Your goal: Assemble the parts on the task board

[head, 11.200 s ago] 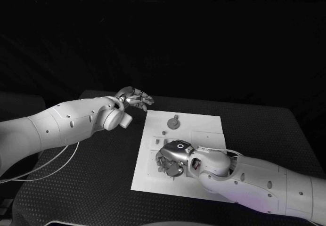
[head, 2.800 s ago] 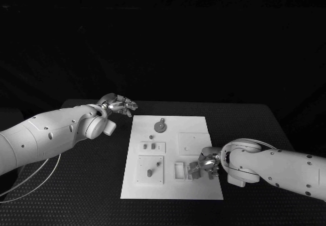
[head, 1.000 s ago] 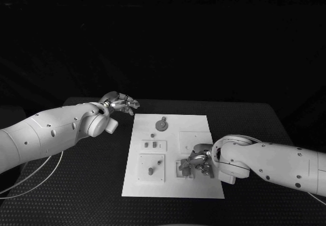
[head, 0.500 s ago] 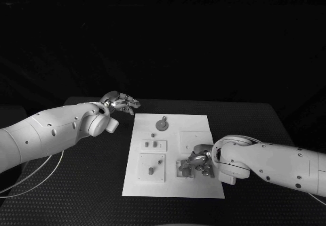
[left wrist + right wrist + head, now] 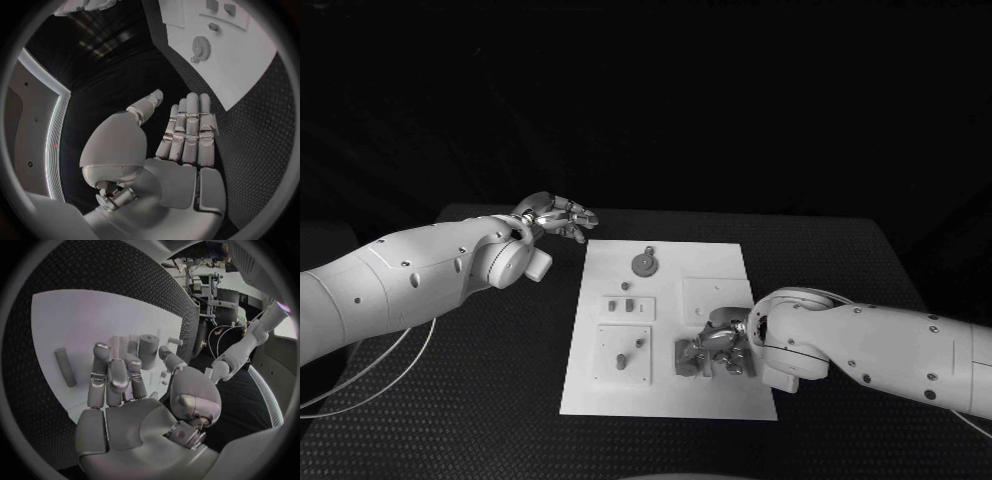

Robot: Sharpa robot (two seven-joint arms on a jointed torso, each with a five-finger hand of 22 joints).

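Note:
The white task board point(image 5: 668, 395) lies mid-table. A round grey part point(image 5: 643, 264) sits at its far end, and small parts point(image 5: 626, 304) and a peg point(image 5: 640, 344) stand on its left half. My right hand point(image 5: 720, 346) is low over the board's near right part, with a grey piece point(image 5: 685, 357) just left of it. In the right wrist view its fingers point(image 5: 115, 367) are curled over the board point(image 5: 69, 320). A grey cylinder point(image 5: 149, 346) stands between thumb tip and nearest finger; contact is unclear. My left hand point(image 5: 558, 215) hovers off the board's far left corner, fingers point(image 5: 187, 125) straight, holding nothing.
A grey rod point(image 5: 65, 367) lies flat on the board beside my right hand. The left wrist view shows the board point(image 5: 250, 65) with the round part point(image 5: 201, 47) some way beyond my left hand. Black table point(image 5: 473, 400) surrounds the board on every side.
My right hand has settled slightly lower and nearer on the board, and the grey piece at its left shows more. The left arm has stayed in place.

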